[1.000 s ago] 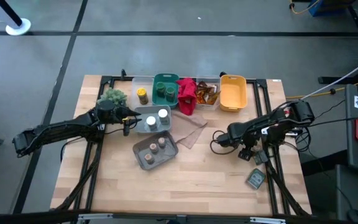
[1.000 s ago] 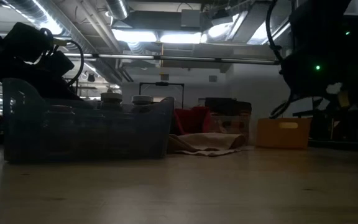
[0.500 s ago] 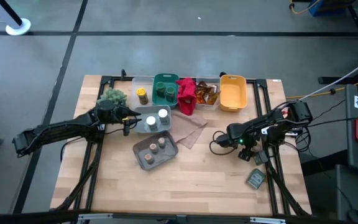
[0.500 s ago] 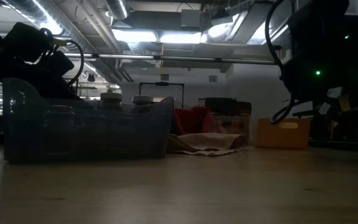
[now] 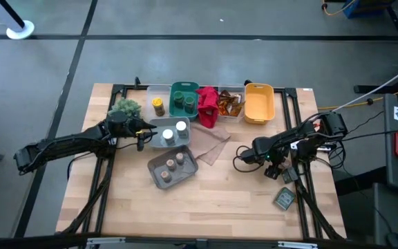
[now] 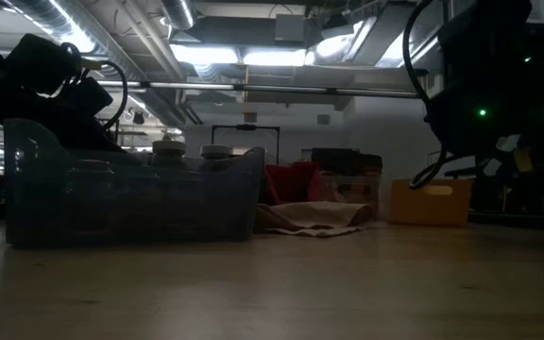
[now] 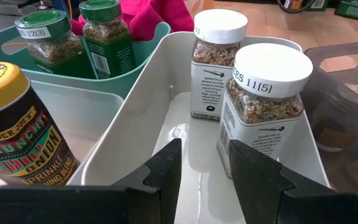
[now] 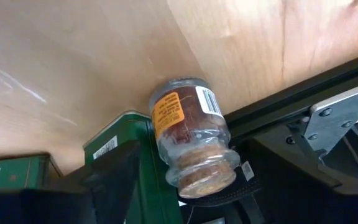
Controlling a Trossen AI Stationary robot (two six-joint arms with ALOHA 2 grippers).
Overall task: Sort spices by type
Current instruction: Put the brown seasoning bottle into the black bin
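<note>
The left tool (image 7: 204,168) hangs at the near rim of the white bin (image 7: 135,134), its two dark fingers parted about halfway around bare bin floor — nothing between them. Two white-lidded jars (image 7: 263,115) stand upright inside that bin, a little apart. Beside it, a yellow-lidded tin (image 7: 14,134) sits in a clear bin, and two green-lidded jars (image 7: 48,40) stand in the teal bin (image 7: 138,46). Over at the right edge of the counter (image 5: 220,200), the right tool (image 5: 276,168) is spread wide and holds nothing; a cork-topped jar (image 8: 191,137) stands upright next to a green tin (image 8: 120,140).
</note>
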